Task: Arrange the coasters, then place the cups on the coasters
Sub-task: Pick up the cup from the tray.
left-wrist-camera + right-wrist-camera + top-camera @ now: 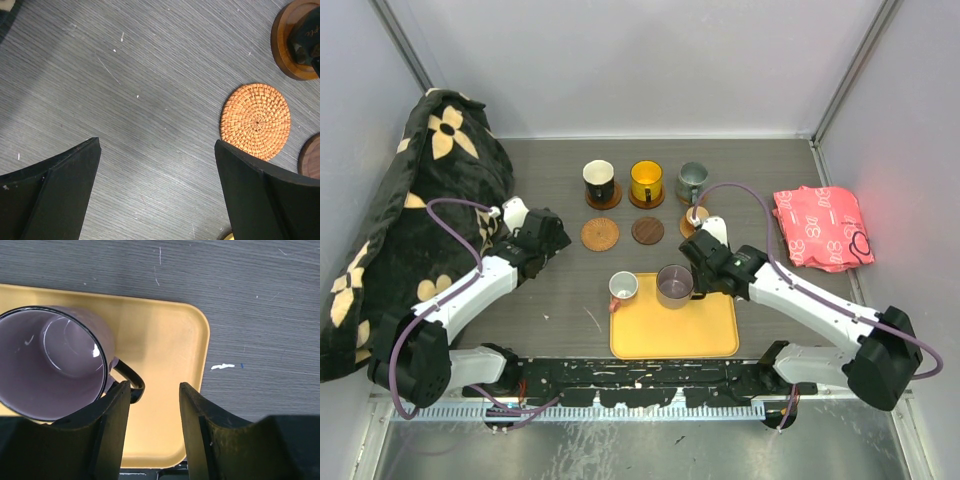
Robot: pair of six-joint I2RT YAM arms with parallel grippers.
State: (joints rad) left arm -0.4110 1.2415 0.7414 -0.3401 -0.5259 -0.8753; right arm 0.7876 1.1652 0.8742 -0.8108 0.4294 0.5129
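Note:
At the back, a black-and-cream cup (599, 180) and an orange-yellow cup (646, 180) each stand on a brown coaster (292, 42), with a grey-green cup (692, 180) beside them. In front lie a bare woven coaster (600, 234) (256, 121), a dark coaster (647, 231) and a light one (692, 222), partly under the right arm. A white cup (623, 287) and a purple-grey cup (674, 285) (50, 360) stand on the yellow tray (165, 335). My right gripper (155, 386) is open over the tray, its left finger beside the purple cup's handle (131, 379). My left gripper (156, 145) hangs wide open left of the woven coaster.
A black blanket with cream flowers (400, 220) is heaped along the left wall. A red patterned cloth (820, 228) lies at the right. The yellow tray (700, 335) sits at the near edge between the arm bases.

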